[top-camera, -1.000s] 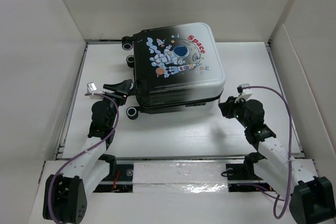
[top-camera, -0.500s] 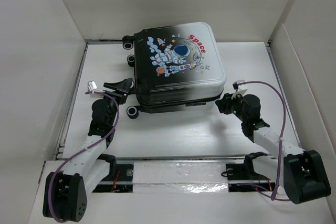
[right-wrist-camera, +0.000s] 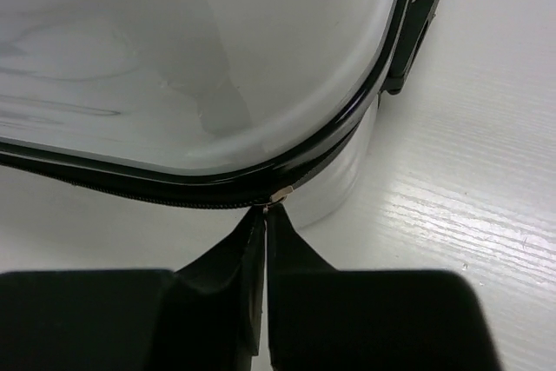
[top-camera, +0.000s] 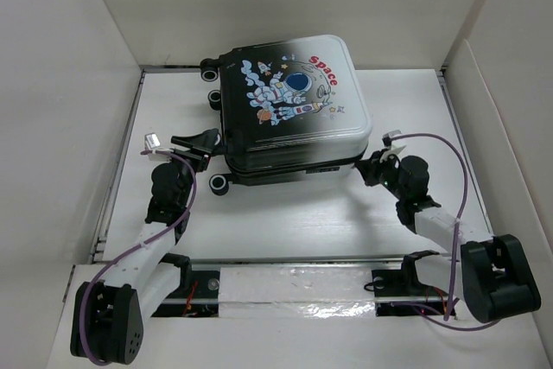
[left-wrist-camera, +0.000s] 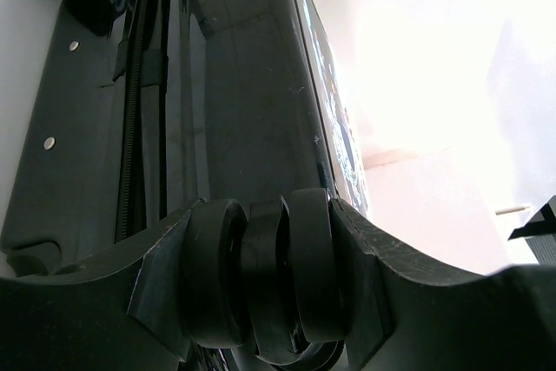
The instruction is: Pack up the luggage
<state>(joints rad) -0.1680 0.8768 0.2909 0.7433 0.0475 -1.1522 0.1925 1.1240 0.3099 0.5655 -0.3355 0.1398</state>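
Observation:
The luggage (top-camera: 289,101) lies flat and closed on the white table, astronaut side up, with its wheels to the left. My left gripper (top-camera: 206,141) is at the luggage's left side, shut on a black double wheel (left-wrist-camera: 261,280), one finger (left-wrist-camera: 161,275) on each outer face. My right gripper (top-camera: 369,165) is at the front right corner. In the right wrist view its fingertips (right-wrist-camera: 265,215) are pressed together on the small metal zipper pull (right-wrist-camera: 280,195) on the black zipper line (right-wrist-camera: 174,188). The lining is hidden.
White walls (top-camera: 69,84) enclose the table on the left, back and right. Another wheel (top-camera: 219,184) sticks out at the luggage's front left corner, and two more (top-camera: 212,75) at the back left. Bare table (top-camera: 302,213) lies between the luggage and the arm bases.
My right arm has swung in toward the luggage's front right corner and its jaws have closed on the zipper pull. The left arm and the luggage have not moved.

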